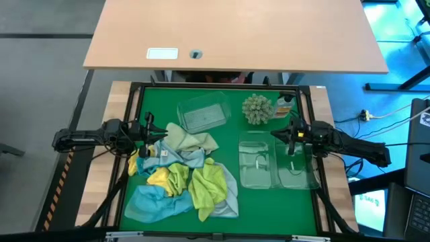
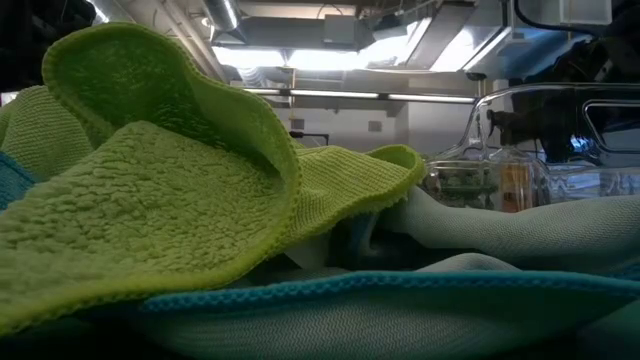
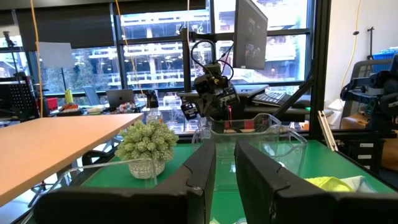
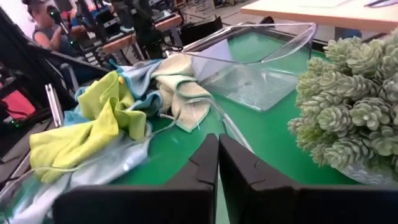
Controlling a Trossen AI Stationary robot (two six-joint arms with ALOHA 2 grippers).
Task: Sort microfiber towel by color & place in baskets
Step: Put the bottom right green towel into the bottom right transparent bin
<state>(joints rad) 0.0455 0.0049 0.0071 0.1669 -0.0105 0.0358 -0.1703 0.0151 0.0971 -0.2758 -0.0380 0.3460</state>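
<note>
Several microfiber towels lie in a loose heap (image 1: pixel 185 176) on the near left of the green mat: lime green (image 1: pixel 207 185), yellow (image 1: pixel 166 176), light blue (image 1: pixel 158 202) and a pale one (image 1: pixel 191 141). The lime green towel (image 2: pixel 150 200) fills the left part of the low view. One clear basket (image 1: pixel 201 113) sits askew at the heap's far side. Two more baskets (image 1: pixel 255 161) (image 1: pixel 293 165) stand side by side on the right. My left gripper (image 1: pixel 161 136) (image 3: pixel 225 168) hovers at the heap's far left edge, open by a narrow gap. My right gripper (image 1: pixel 277 134) (image 4: pixel 218 158) is shut above the far end of the two baskets.
A spiky grey-green ball (image 1: pixel 256 107) and a small orange-labelled bottle (image 1: pixel 285 104) stand at the mat's far right. A wooden table (image 1: pixel 235 33) lies beyond the far edge. Bare green mat (image 1: pixel 232 144) shows between the heap and the right baskets.
</note>
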